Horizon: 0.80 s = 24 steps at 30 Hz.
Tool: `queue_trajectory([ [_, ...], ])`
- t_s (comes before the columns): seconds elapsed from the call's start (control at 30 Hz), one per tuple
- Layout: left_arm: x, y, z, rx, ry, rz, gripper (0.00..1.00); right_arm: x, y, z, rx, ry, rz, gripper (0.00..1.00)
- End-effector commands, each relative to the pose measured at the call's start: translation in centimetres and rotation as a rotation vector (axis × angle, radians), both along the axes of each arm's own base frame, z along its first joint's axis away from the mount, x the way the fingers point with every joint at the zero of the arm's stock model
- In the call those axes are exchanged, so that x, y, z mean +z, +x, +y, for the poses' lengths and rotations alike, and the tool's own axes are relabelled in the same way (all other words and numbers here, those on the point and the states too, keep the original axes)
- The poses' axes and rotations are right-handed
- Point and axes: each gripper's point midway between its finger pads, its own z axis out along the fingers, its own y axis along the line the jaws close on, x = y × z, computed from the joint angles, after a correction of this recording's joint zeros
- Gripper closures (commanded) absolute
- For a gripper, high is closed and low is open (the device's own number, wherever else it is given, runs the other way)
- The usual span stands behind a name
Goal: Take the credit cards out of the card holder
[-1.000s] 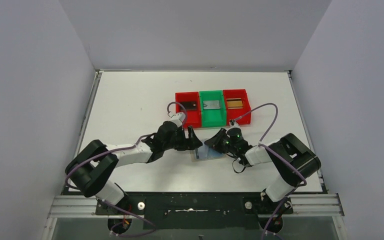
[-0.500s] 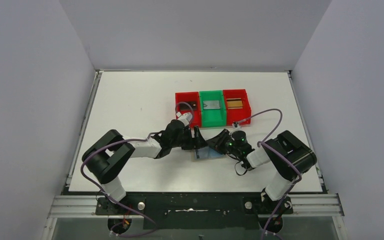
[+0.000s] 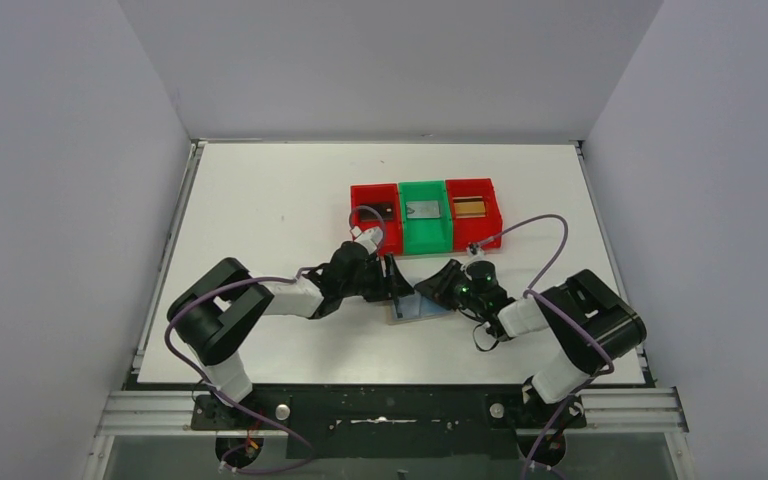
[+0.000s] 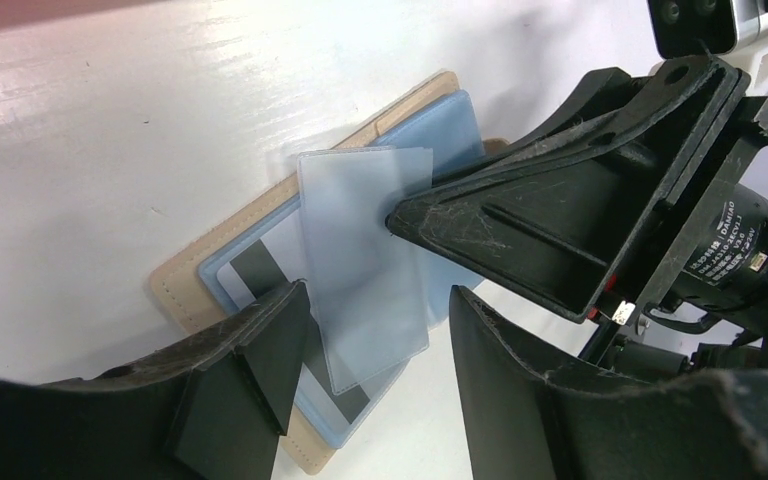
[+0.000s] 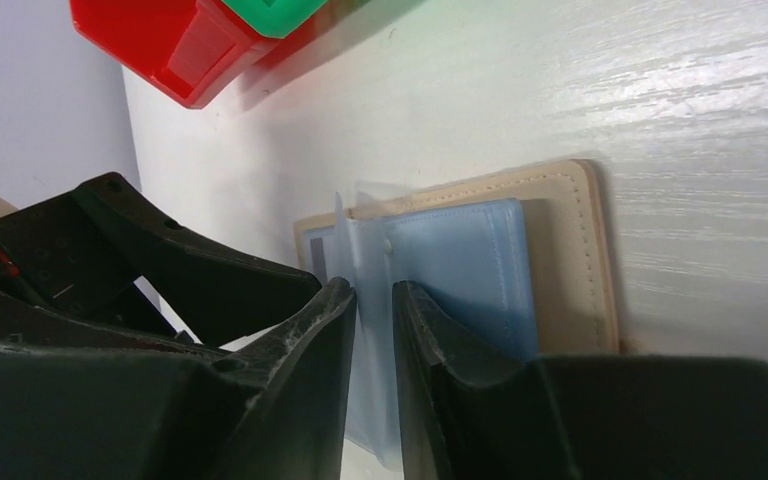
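The beige card holder (image 3: pixel 422 312) (image 4: pixel 182 292) lies open on the table, light blue lining up. A credit card (image 4: pixel 252 272) with a dark stripe sits on its lining. A clear sleeve page (image 4: pixel 365 262) (image 5: pixel 372 250) stands lifted off it. My right gripper (image 3: pixel 440 284) (image 5: pixel 372 290) has a narrow gap between its jaws, and the sleeve's edge stands in that gap. My left gripper (image 3: pixel 397 279) (image 4: pixel 378 300) is open, its fingers either side of the sleeve's lower end and the striped card. Other credit cards lie in the bins: dark (image 3: pixel 380 211), silver-grey (image 3: pixel 422 209), gold-brown (image 3: pixel 469 207).
Three bins stand in a row just behind the grippers: red (image 3: pixel 365 197), green (image 3: pixel 409 236), red (image 3: pixel 491 215). A red bin corner (image 5: pixel 175 50) shows in the right wrist view. The two grippers' fingers are very close over the holder.
My left arm has reached right to the holder and its jaws have narrowed. The right gripper has shifted slightly right and its jaws have eased apart a little.
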Motion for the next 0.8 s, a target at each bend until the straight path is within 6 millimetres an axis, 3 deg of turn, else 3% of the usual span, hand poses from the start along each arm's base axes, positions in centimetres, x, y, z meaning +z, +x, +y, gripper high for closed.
queue_trajectory([
  [0.0, 0.0, -0.1, -0.3, -0.015, -0.014, -0.007, 0.47, 0.3, 0.4, -1.0, -0.021, -0.050, -0.034, 0.79],
  [0.3, 1.1, 0.3, -1.3, -0.062, -0.027, -0.032, 0.46, 1.0, 0.6, -1.1, -0.038, 0.011, -0.049, 0.80],
  [0.6, 0.2, 0.4, -1.8, -0.115, 0.020, -0.008, 0.44, 0.5, 0.4, -1.2, -0.043, 0.059, -0.050, 0.76],
  [0.77, -0.5, 0.0, -1.6, -0.127, 0.034, 0.003, 0.48, 0.4, 0.4, -1.7, -0.049, 0.019, -0.056, 0.71],
])
